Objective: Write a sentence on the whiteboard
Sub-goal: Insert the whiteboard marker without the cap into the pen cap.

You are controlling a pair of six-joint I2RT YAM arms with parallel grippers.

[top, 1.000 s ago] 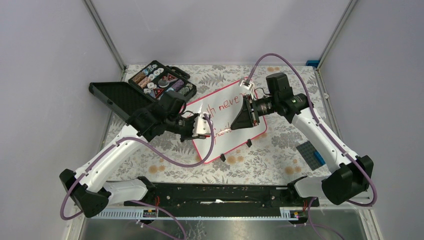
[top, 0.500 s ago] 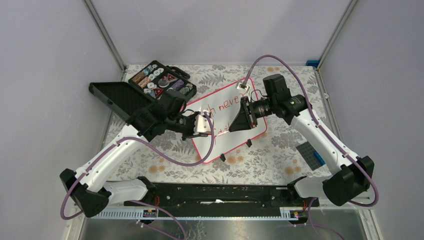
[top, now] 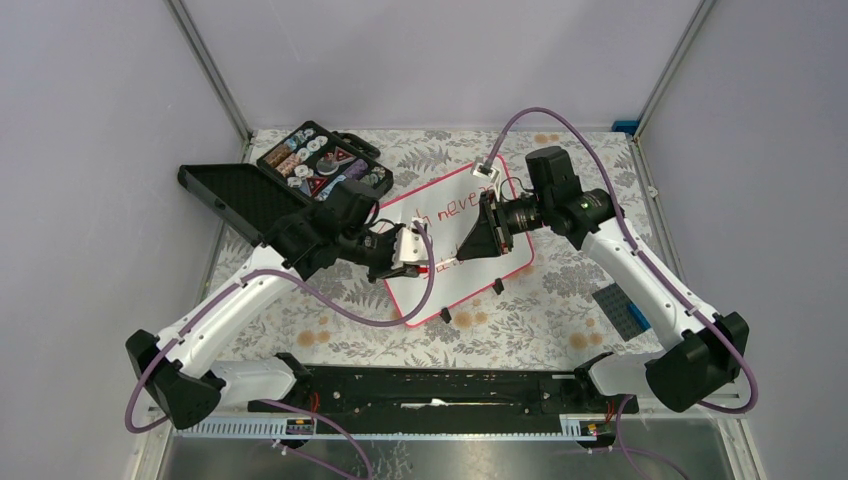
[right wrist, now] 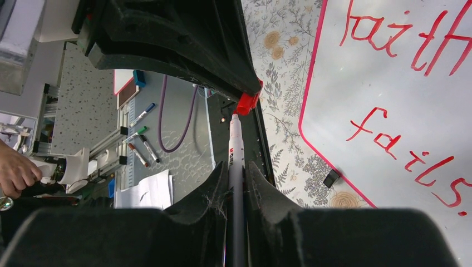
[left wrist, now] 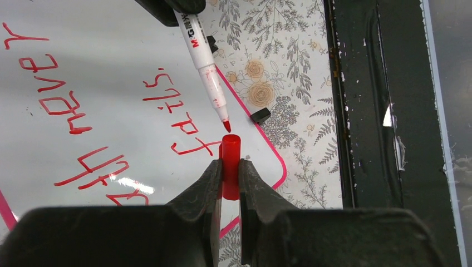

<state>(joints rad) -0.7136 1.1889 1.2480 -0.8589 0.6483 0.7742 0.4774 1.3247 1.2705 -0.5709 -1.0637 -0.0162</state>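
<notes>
The whiteboard [top: 470, 285] lies tilted on the floral table and carries red handwriting reading "faith never fails." My left gripper [left wrist: 229, 165] is shut on a short red marker cap [left wrist: 230, 146], whose open end points away from me above the board's near corner. My right gripper [right wrist: 237, 167] is shut on a white marker [right wrist: 236, 142] with its red tip bare. In the left wrist view the marker [left wrist: 203, 55] slants down, its tip a hair from the cap's mouth. From above, the left gripper [top: 418, 252] and right gripper [top: 468, 247] face each other over the board.
A black compartment case [top: 325, 165] with its lid [top: 235, 195] open stands at the back left. Two black clip feet [top: 497, 286] sit at the board's near edge. A dark studded plate [top: 620, 310] lies at the right. The black rail [top: 430, 385] runs along the front.
The left gripper with the cap has barely moved. The right gripper has barely moved the marker, and its tip still nearly meets the cap.
</notes>
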